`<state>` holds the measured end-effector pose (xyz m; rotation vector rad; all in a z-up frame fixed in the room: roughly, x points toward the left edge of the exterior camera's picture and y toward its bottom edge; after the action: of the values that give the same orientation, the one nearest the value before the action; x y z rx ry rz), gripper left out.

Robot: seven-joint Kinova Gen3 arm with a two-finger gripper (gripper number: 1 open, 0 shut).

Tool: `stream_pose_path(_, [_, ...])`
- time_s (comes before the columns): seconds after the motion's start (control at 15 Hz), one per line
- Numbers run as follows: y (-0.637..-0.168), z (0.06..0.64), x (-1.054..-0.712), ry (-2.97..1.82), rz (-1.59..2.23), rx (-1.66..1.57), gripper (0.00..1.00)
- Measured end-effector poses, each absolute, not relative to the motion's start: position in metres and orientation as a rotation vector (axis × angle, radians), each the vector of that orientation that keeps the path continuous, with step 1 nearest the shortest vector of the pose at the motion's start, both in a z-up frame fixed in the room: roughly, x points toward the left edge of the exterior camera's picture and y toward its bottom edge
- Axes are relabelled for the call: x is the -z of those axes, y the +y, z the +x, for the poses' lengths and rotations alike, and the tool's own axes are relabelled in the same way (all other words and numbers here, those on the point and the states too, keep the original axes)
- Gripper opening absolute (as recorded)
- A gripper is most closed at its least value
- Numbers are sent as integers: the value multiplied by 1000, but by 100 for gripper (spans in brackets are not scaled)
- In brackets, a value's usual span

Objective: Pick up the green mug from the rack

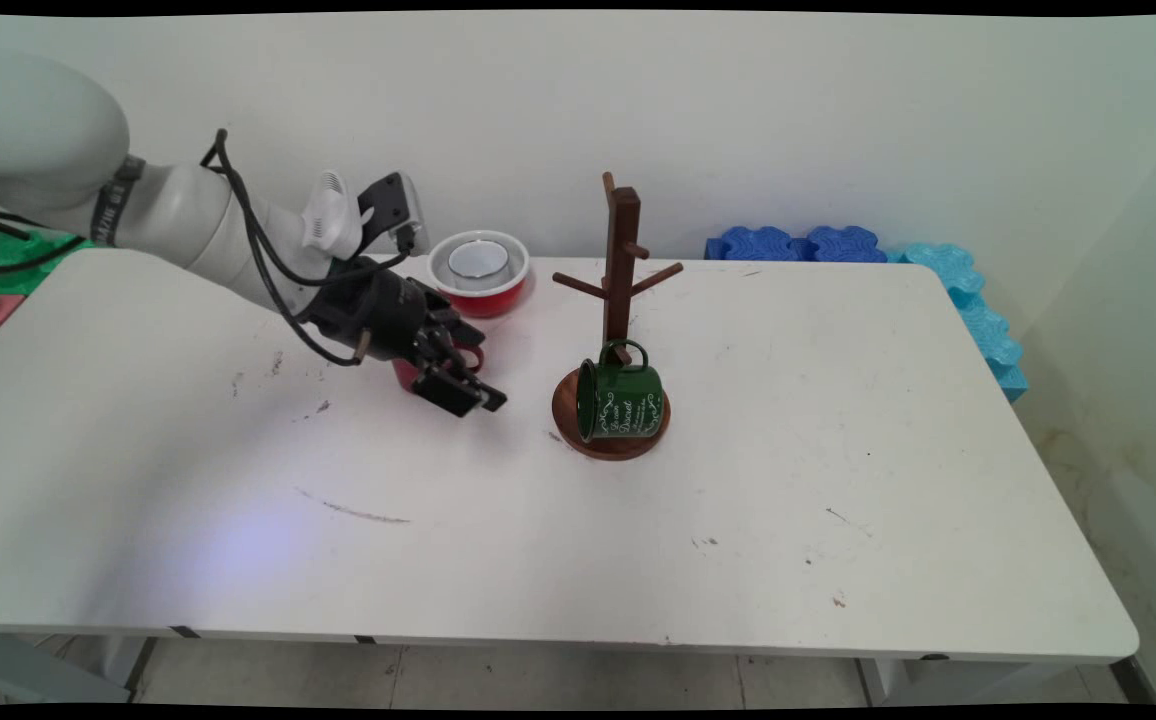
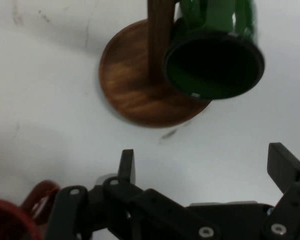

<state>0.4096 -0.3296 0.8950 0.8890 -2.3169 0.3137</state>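
green mug (image 1: 622, 400) sideways, mouth leftward

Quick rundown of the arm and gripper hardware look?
White, rounded Kinova arm with black cables looping off it and a dark band near the joint. A white and black module sits at the wrist. Black two-finger gripper with exposed linkage, silver pivot pins and blocky black fingers.

Gripper (image 2: 202, 165), black, fingers spread wide apart over white table (image 2: 50, 100). Beyond it: round wooden stand (image 2: 132, 92) with green mug (image 2: 215, 65), mouth toward camera. Red mug (image 2: 12, 217) at lower left corner.
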Motion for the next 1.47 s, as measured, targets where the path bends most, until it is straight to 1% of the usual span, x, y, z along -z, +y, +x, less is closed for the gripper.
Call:
stream_pose_path(0.8, [-321, 371, -873, -2113, 1053, -197, 100])
stream_pose_path(1.47, [-323, 357, -858, -2004, 1166, -155, 100])
